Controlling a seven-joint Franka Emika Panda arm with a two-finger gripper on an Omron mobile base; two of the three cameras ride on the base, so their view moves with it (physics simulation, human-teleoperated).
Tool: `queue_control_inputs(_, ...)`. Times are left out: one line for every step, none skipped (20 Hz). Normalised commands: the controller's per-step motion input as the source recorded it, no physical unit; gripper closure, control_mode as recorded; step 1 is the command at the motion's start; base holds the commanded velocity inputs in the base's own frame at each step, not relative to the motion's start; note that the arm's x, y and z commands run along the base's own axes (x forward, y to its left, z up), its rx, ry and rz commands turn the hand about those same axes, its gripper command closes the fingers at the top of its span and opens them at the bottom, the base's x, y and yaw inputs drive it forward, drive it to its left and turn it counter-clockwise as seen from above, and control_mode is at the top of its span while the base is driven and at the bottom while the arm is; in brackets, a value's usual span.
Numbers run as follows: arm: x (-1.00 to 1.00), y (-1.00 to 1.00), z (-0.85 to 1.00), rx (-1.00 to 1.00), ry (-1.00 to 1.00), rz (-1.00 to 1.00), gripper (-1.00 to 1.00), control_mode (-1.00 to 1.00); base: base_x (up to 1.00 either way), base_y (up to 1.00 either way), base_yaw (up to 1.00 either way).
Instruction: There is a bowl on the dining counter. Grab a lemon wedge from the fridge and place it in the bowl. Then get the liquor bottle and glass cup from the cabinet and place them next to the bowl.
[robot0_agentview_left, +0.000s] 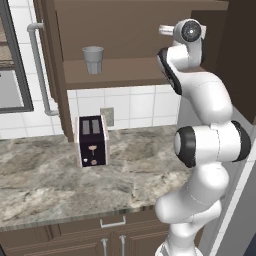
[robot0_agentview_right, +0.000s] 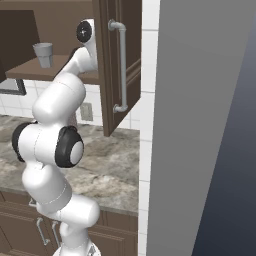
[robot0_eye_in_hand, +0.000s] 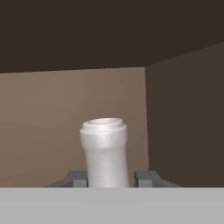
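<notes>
Fingers grasp the liquor bottle at its neck inside the cabinet; a loose grip could let it tilt and slip.

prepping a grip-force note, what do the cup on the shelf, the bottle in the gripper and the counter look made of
Glass cup: grey, opaque, likely glass or plastic. Liquor bottle: opaque, pale, matte neck with a ridged lip; glass or ceramic, hard to tell. Counter: grey-brown, veined, polished, looks like marble.
</notes>
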Motion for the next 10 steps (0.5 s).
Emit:
queue_control_inputs(-0.14, 0.0, -0.03, 0.0, 0.0, 0.0, 1.0, -1.0, 0.0, 0.0, 0.0)
queue_control_inputs(-0.16, 0.0, -0.02, 0.0, 0.0, 0.0, 1.0, -1.0, 0.0, 0.0, 0.0)
queue_control_inputs(-0.19, 0.0, -0.02, 0.0, 0.0, 0.0, 1.0, -1.0, 0.0, 0.0, 0.0)
queue_control_inputs(-0.27, 0.0, 0.0, 0.0, 0.0, 0.0, 1.0, -1.0, 0.0, 0.0, 0.0)
queue_control_inputs(-0.34, 0.01, 0.0, 0.0, -0.03, 0.0, 1.0, -1.0, 0.0, 0.0, 0.0)
queue_control_inputs(-0.36, 0.0, 0.0, 0.01, -0.03, 0.0, 1.0, -1.0, 0.0, 0.0, 0.0)
queue_control_inputs(-0.54, 0.0, -0.01, 0.04, -0.05, -0.02, 1.0, -1.0, 0.0, 0.0, 0.0)
queue_control_inputs(-0.67, 0.0, -0.05, 0.08, -0.08, -0.05, 1.0, -1.0, 0.0, 0.0, 0.0)
queue_control_inputs(-0.81, 0.0, -0.03, 0.09, -0.11, -0.05, 1.0, -1.0, 0.0, 0.0, 0.0)
queue_control_inputs(-0.93, 0.0, 0.0, 0.11, -0.1, -0.04, 1.0, -1.0, 0.0, 0.0, 0.0)
